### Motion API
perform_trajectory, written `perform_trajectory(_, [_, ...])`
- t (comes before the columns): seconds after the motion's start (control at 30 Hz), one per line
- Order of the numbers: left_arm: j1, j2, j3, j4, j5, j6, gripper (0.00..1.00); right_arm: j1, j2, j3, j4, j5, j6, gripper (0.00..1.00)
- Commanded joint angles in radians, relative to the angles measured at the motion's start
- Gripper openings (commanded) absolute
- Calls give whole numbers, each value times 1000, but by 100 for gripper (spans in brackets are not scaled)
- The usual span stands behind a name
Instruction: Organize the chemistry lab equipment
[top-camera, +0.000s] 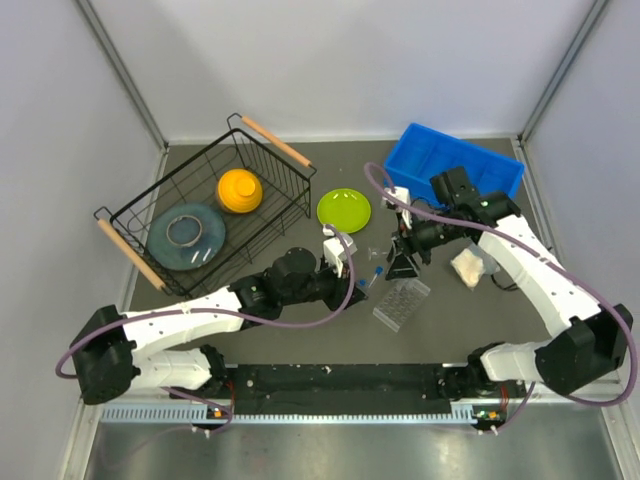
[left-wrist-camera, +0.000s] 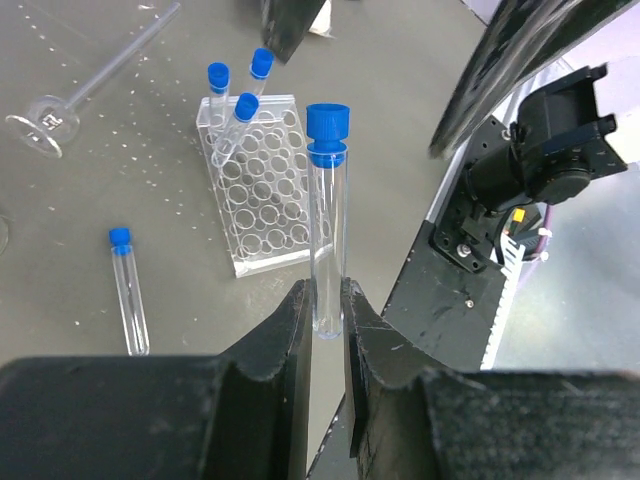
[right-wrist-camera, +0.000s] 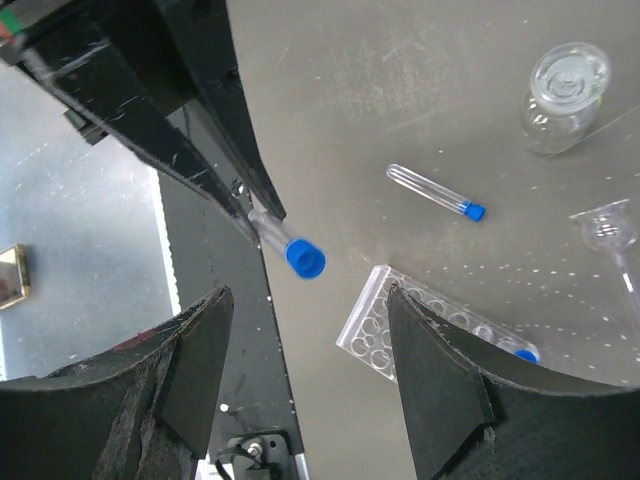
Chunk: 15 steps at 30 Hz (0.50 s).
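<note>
tube (left-wrist-camera: 328, 220) pinched upright in your left gripper (left-wrist-camera: 325, 305), cap up for slotting into the rack (left-wrist-camera: 262, 200) right of centre; your right gripper (right-wrist-camera: 310, 350) gapes empty.

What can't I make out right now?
Right wrist: most of the held tube, inside the left gripper.
Right wrist: part of the rack, behind the right gripper's finger.
Top view: tubes in the rack, too small to count.
Top view: part of the bin, under the right arm.
</note>
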Motion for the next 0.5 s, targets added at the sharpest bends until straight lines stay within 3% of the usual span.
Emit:
perform_trajectory(0.0, [-10, 1, 11, 107, 39, -35, 12, 58, 38, 51, 4, 15, 65, 64])
perform_trajectory(0.27, [-14, -7, 1, 127, 36, -44, 12, 92, 83, 49, 8, -83, 114, 62])
perform_trajectory(0.47, [-14, -1, 8, 127, 44, -43, 12, 101, 110, 52, 15, -148, 144, 54])
